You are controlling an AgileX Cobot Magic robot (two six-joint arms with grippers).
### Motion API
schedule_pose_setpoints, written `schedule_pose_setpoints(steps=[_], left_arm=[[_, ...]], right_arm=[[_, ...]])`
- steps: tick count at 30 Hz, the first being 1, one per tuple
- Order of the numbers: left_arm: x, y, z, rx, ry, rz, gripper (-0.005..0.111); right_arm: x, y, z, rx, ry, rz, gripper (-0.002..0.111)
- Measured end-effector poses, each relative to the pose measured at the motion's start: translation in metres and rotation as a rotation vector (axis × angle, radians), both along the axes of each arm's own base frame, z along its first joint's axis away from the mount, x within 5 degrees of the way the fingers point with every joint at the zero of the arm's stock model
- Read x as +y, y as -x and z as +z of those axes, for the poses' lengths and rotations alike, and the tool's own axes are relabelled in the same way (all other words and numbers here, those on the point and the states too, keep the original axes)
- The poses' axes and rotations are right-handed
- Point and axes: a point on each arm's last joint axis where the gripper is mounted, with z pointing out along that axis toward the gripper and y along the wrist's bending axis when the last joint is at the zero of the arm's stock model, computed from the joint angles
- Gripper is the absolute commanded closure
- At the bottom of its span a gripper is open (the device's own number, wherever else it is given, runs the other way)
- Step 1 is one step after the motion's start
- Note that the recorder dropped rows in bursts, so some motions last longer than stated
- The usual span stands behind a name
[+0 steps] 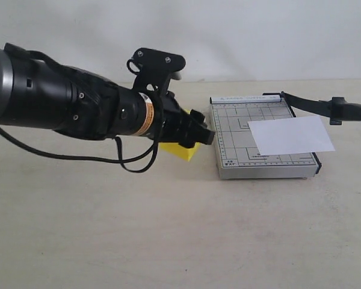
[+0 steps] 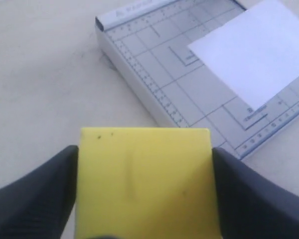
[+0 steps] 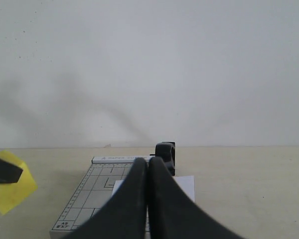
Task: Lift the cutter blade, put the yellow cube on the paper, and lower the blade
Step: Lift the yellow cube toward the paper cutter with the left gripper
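Here the left claw point(image 1: 195, 135), just left of centre in the exterior view, grips the yellow cube point(image 1: 182, 152) between its fingers point(image 2: 35, 199). The cube is tilted and is held just beside the grey cutter base point(image 1: 234, 150), above the tabletop point(image 1: 168, 229). The paper point(image 1: 295, 135) lies on the base's right part. The cutter blade point(image 1: 307, 103) slants up toward the right edge, with the right claw point(image 3: 148, 167) shut and empty.

A plain white matte wall point(image 1: 259, 36) rises behind the far edge of the flat beige tabletop point(image 1: 168, 241) (its surface is faintly mottled). Soft, even light falls on both, and dim grey shadows lie across the wall.
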Motion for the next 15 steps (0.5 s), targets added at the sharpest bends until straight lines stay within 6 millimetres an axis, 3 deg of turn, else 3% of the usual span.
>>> schedule_pose_setpoints(steps=[7, 15], left_arm=[[-0.029, -0.018, 0.029, -0.073, 0.103, -0.059, 0.102], [-0.067, -0.038, 0.033, -0.12, 0.162, -0.109, 0.102]], right_arm=[[0.0, 0.0, 0.0, 0.0, 0.0, 0.0, 0.108], [0.0, 0.0, 0.0, 0.0, 0.0, 0.0, 0.108]])
